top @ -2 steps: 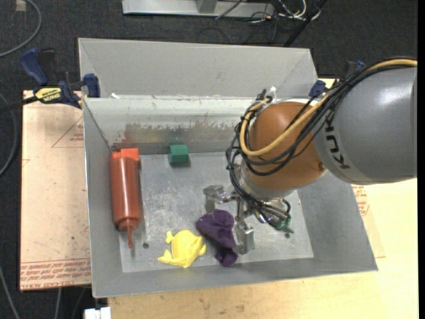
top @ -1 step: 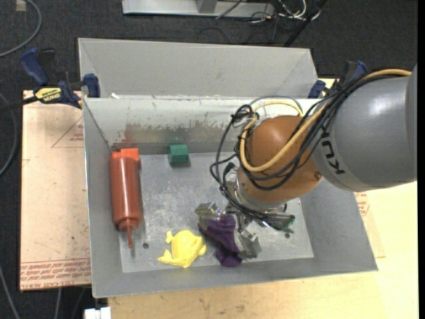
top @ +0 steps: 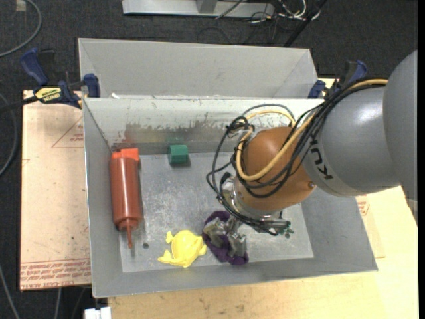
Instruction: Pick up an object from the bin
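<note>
The pincer (top: 226, 235) is down at the floor of the grey metal bin (top: 199, 121), near its front wall, set right into a dark purple, soft-looking crumpled thing (top: 222, 251). That purple thing is an uneven lump with folded, lobed edges. Part of it bulges out behind the pincer on the view's left side, and the rest spreads below and in front of it toward the front wall. The metal tip of the pincer covers its middle, so its full outline cannot be made out. Whether the pincer is open, closed or gripping the purple lump cannot be told from this angle.

Just to the view's left of the pincer, touching or nearly touching the purple lump, lies a bright yellow, floppy, rubbery-looking figure (top: 182, 248) with small limbs sticking out. Farther left, well apart from the pincer, a long red-orange plastic bottle with a narrow nozzle (top: 126, 190) lies along the bin's left wall, nozzle toward the front. Behind the pincer and to its left, near the back wall, sits a small green block (top: 178, 154).

Above the pincer, the wrist carries a rounded orange-brown cover (top: 275, 165) looped with black and yellow cables (top: 222, 158).
</note>
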